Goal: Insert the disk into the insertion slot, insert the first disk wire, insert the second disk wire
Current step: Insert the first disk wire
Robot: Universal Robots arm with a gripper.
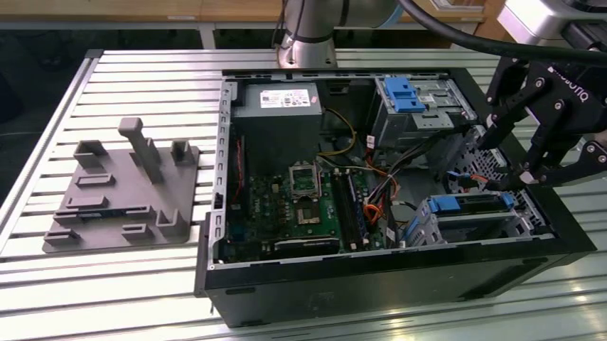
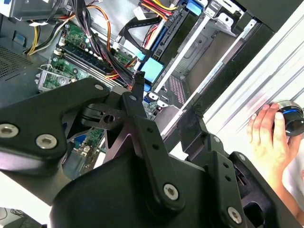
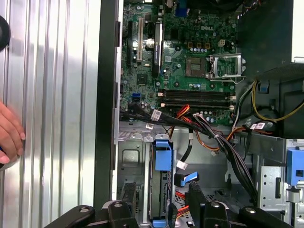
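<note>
Disk [image 1: 471,204]: seated in insertion slot [image 1: 425,229], frame lower right. Gripper [image 1: 509,160]: positioned just above, jaws parted, nothing gripped.

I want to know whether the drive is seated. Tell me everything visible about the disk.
The disk is a grey metal slab framed by a bright blue plastic carrier. It stands on edge inside the insertion slot, a low silver perforated cage at the case's corner, on the exterior view's right, blue edge up. In the first wrist view the open gripper straddles it, fingers apart on either side, not visibly touching. Cables pass close by.
</note>
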